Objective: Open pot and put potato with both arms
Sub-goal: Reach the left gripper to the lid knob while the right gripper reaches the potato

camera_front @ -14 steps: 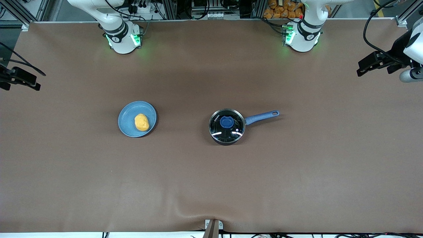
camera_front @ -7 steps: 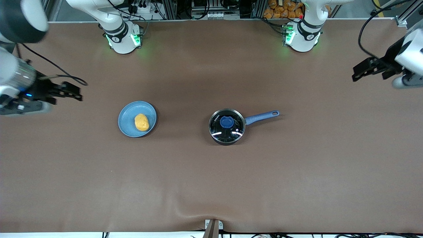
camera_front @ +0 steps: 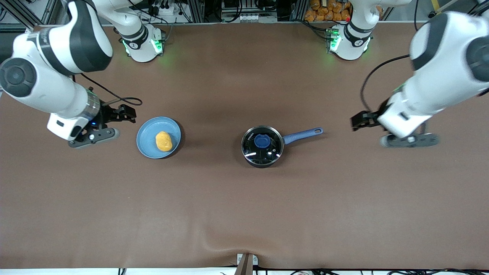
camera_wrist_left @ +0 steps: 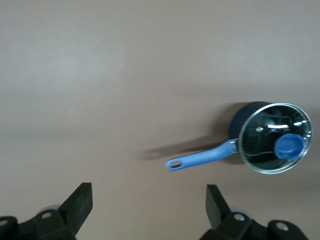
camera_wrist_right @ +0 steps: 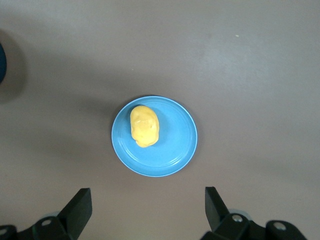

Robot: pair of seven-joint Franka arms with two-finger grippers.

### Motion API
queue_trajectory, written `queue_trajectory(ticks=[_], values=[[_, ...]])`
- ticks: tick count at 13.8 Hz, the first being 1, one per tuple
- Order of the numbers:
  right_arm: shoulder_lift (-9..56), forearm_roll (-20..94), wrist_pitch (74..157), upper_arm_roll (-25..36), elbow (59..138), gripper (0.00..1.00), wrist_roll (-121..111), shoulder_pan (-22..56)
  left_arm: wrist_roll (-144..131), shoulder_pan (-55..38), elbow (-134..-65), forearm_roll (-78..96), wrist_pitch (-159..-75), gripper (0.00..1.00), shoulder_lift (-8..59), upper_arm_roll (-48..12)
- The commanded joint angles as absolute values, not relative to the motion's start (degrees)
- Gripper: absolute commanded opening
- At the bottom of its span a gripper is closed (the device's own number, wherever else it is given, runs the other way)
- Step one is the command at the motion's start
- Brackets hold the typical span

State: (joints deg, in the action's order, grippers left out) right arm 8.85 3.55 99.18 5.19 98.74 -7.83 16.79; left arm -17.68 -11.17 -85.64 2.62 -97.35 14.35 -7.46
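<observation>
Two arms poised for a split job: left gripper, fingers spread, over bare table off the tip of the lidded pot handle; right gripper, fingers likewise apart, beside the blue plate bearing the potato, well apart from the pot

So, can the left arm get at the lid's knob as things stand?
Probably yes. The left gripper hangs over bare table past the handle's end, jaws open, and nothing stands above the lid's knob. The right gripper is by the plate.
</observation>
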Motion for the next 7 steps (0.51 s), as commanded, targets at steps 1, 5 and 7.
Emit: queue_trajectory(ticks=[1,5,7], values=[[9.58,4.31,102.72,5.80,101.41,1.00,-14.39,17.14,-21.78,-15.63,-82.88,3.43,-99.13,1.00,18.36,-7.12],[9.75,4.22,110.72,5.80,107.83,1.00,-21.60,17.66,-28.82,-23.80,-82.88,2.99,-105.71,1.00,23.19,-7.03],[10.19,4.22,117.39,5.80,112.30,1.00,-25.13,17.84,-31.01,-28.02,-82.88,1.94,-109.32,1.00,25.65,-6.59]])
